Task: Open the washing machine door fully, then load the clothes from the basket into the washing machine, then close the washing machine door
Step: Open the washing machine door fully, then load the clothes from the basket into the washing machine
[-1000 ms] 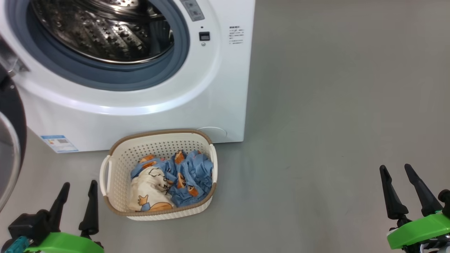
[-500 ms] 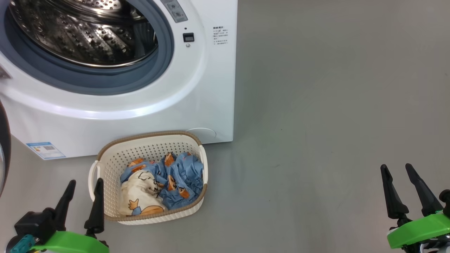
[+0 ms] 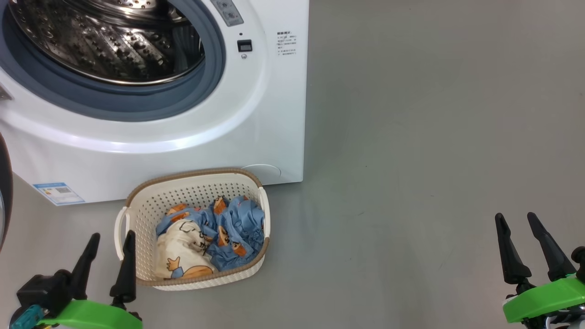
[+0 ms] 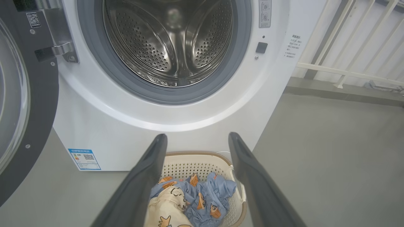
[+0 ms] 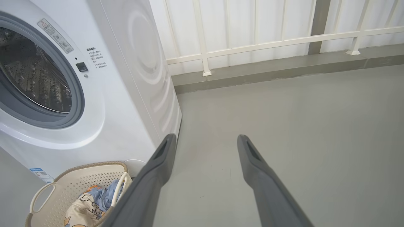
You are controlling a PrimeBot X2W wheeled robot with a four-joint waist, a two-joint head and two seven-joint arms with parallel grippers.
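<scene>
Since my head view still shows the cream perforated plastic basket [image 3: 192, 173], I can pick; left gripper [image 3: 113, 234], right gripper [image 3: 514, 215] spread.

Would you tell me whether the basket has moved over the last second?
No. The basket still sits in front of the washing machine, near its lower right corner; the whole view shifted, so the camera moved.

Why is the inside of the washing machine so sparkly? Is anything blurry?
Head view: light glints off the steel drum, and a bright band gleams on the white front of the washing machine. Left wrist view: the drum sparkles too; nothing looks blurry.
</scene>
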